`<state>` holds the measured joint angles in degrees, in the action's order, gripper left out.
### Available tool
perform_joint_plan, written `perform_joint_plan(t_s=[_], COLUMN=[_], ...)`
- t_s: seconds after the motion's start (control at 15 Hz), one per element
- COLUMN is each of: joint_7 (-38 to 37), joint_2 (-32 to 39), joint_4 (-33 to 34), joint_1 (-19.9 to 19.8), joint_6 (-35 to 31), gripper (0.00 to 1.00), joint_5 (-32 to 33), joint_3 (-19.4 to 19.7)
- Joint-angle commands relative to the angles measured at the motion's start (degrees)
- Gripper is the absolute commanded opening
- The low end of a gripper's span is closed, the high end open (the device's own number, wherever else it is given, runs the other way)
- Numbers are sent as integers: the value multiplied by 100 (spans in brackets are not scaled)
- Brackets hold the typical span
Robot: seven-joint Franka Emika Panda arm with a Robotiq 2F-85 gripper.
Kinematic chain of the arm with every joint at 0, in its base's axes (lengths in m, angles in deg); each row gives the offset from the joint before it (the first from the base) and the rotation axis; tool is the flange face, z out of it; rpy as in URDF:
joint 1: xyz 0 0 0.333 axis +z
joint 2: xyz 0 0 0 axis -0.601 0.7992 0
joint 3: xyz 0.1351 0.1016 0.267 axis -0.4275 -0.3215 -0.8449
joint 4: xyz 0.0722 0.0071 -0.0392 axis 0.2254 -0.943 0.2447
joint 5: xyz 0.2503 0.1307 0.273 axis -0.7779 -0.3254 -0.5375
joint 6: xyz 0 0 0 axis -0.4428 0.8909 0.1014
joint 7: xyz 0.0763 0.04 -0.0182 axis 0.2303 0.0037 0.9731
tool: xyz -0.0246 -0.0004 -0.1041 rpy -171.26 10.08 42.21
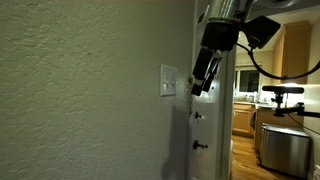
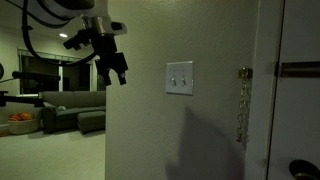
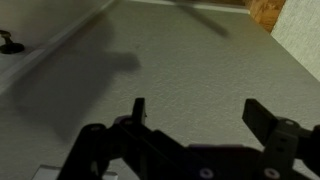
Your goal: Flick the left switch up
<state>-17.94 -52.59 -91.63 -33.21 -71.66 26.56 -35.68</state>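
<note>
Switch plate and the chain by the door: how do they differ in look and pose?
The switch plate is a pale flat rectangle fixed on the wall; the chain is a thin string of links hanging straight down. The switch plate carries two small toggles; the chain carries none. The chain reaches lower than the switch plate. Shared: the gripper touches neither.

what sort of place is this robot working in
Most likely a home: a sofa in a dim living area, wooden kitchen cabinets in the background, and a two-switch light switch plate on a textured wall.
</note>
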Motion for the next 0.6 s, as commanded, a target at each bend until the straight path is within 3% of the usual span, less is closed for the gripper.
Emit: perform_joint_plan(t_s=[0.0,0.53], joint_7=[-126,-200], joint_2=[126,810], joint_4=[124,702], joint_1=[-57,-252], joint_6=[-98,-682], gripper=[100,100], joint_5=[145,298], joint_3=[89,338])
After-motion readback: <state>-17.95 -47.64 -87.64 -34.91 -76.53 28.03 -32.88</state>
